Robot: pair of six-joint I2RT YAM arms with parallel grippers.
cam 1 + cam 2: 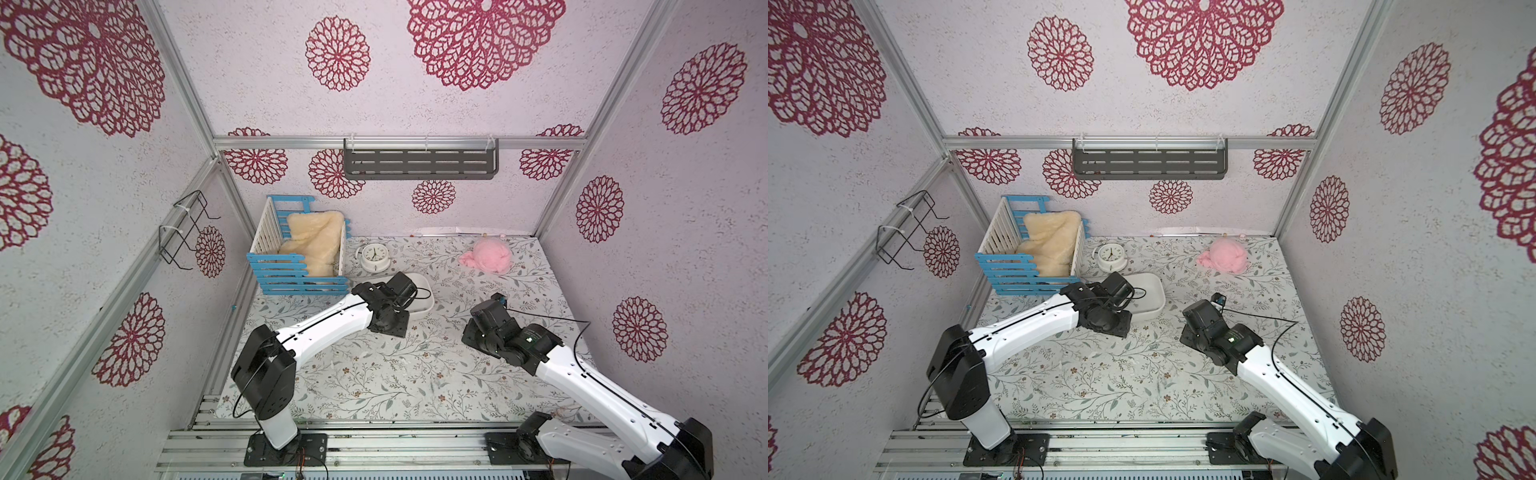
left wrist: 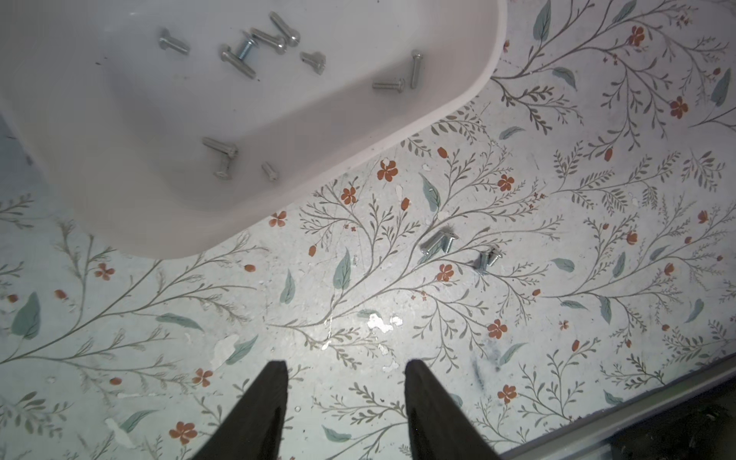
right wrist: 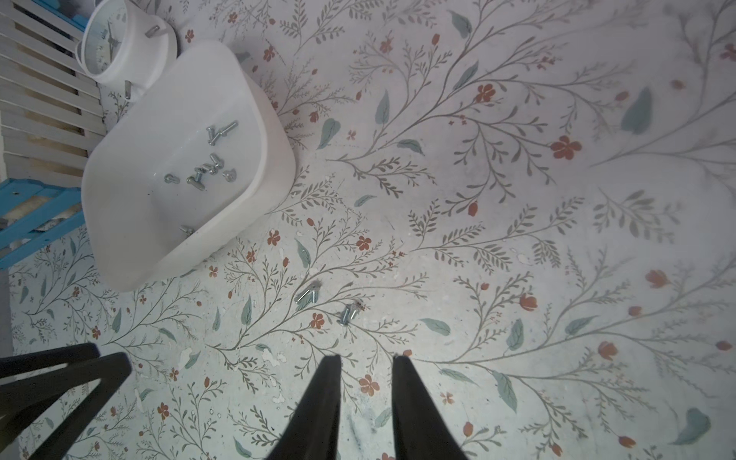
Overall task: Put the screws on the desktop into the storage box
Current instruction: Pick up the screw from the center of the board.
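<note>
In the left wrist view the storage box (image 2: 338,131) ran off the top and left edges, so the screws (image 2: 235,55) inside could not be fully counted. In the right wrist view its near wall hid most of 1 screw (image 3: 186,230), and the clock (image 3: 127,51) and slatted crate (image 3: 40,99) were cut by the edges. In both top views the left arm (image 1: 328,320) (image 1: 1034,328) covered the box's near part, and the screws were too small to make out.
</note>
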